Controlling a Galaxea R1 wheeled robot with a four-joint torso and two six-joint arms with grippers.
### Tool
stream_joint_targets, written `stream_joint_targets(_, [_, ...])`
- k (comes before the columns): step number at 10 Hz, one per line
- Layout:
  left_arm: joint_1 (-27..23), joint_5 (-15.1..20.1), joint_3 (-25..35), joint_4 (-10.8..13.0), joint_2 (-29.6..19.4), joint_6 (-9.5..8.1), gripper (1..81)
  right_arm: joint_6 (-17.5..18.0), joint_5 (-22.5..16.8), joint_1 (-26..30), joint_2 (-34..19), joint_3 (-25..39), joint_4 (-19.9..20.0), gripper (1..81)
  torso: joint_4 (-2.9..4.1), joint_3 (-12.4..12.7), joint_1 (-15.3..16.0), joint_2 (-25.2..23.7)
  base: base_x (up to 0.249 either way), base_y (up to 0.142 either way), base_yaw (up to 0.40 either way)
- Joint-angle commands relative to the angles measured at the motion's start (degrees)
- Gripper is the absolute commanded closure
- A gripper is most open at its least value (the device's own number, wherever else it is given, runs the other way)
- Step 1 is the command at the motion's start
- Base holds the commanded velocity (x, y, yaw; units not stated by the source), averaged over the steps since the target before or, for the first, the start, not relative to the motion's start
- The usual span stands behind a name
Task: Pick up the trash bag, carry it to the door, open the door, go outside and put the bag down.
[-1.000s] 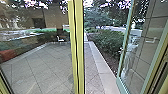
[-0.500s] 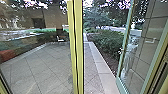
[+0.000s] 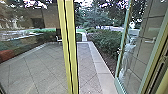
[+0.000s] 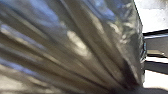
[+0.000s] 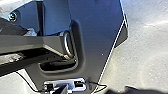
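In the left wrist view the dark, shiny trash bag hangs close to the camera. Its folds draw together at my left gripper, which is shut on the gathered plastic; the bag hides most of the fingers. A glass door with a pale green frame stands open on the right of the head view. Left of the doorway rises a yellow-green upright beside a large glass pane. How my right gripper stands cannot be made out.
Outside lies a paved yard with a pale stone curb, and bushes beyond it. My reflection shows faintly in the door's glass. A chair stands far off.
The head camera has shifted: the yellow-green upright stands farther left, and more of the yard and far path shows through the doorway.
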Motion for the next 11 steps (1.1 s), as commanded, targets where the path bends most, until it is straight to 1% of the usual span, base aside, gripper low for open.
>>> stream_joint_targets(1, [-2.61, 4.65, 0.43, 0.37, 0.33, 0.63, 81.1, -0.36, -3.42, 2.70, 0.05, 0.19, -0.38, 1.0, 0.00, 0.00, 0.00, 0.00, 0.000, -0.100, 0.000])
stream_joint_targets(3, [-2.61, 4.65, 0.43, 0.37, 0.24, 0.63, 81.1, -0.27, -3.15, 1.82, 0.13, 0.19, -0.46, 1.0, 0.00, 0.00, -0.02, -0.02, 0.000, -0.102, 0.000])
stream_joint_targets(4, [-2.61, 4.65, 0.43, 0.29, 0.07, 0.63, 81.1, -0.01, -2.98, 1.55, 0.40, 0.19, -2.27, 1.0, 0.00, 0.00, -0.02, -0.02, 0.000, -0.103, 0.000])
stream_joint_targets(5, [-2.61, 4.65, 0.43, 0.20, 0.07, 0.63, 81.1, 0.43, -2.89, 1.73, 0.40, 0.01, -5.73, 1.0, 0.00, 0.00, -0.02, -0.02, 0.000, -0.103, 0.000])
stream_joint_targets(8, [-2.61, 4.65, 0.43, 0.20, 0.15, 0.63, 81.1, 0.43, -3.51, 2.61, 0.31, 0.10, -5.83, 1.0, 0.00, 0.00, -0.02, -0.02, 0.000, -0.103, 0.000])
stream_joint_targets(11, [-2.79, 4.65, 0.43, 0.29, 0.24, 0.63, 81.1, 0.34, -2.98, 2.52, 1.02, 0.01, -5.83, 1.0, 0.00, 0.00, -0.02, -0.02, 0.000, -0.117, 0.000])
